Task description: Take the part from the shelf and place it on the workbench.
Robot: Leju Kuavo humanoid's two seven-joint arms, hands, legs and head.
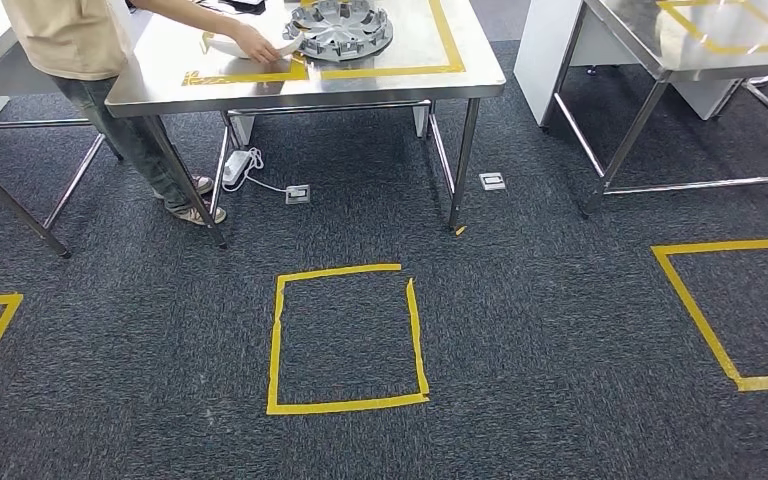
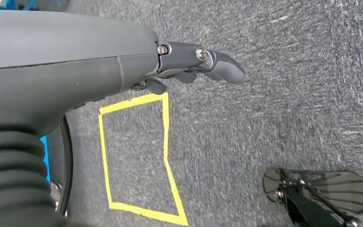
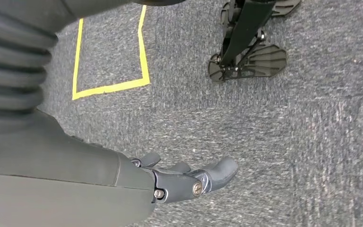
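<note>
Head view: steel surface (image 1: 415, 80) w/ yellow tape outlines, standing on dark grey carpet (image 1: 540, 320). Part (image 1: 341, 28), a silver-grey wheel-cover-like disc, lies flat on the surface inside a taped outline, near the surface's front edge. Just beside the part, on the side toward the person (image 1: 80, 45), lies a white curved piece (image 1: 245, 45); the person's hand (image 1: 257, 43) rests on it, close to the part's rim; contact w/ the part cannot be told. Person stands at the surface's end, feet on the carpet by the surface leg. Under the surface: white power strip (image 1: 237, 165) w/ cable, and two small floor boxes (image 1: 298, 193) near the legs. In front of the surface, on the carpet, a yellow tape square (image 1: 348, 335). A second steel table (image 1: 700, 50) stands well apart from the surface, past its other end.

Left wrist view: left hand (image 2: 189, 64) hangs over the carpet, fingers (image 2: 224, 66) loosely extended, a little apart, holding nothing.

Right wrist view: right hand (image 3: 189, 177) likewise over the carpet, fingers (image 3: 220, 170) loosely extended, holding nothing. Neither hand is near the part.
</note>
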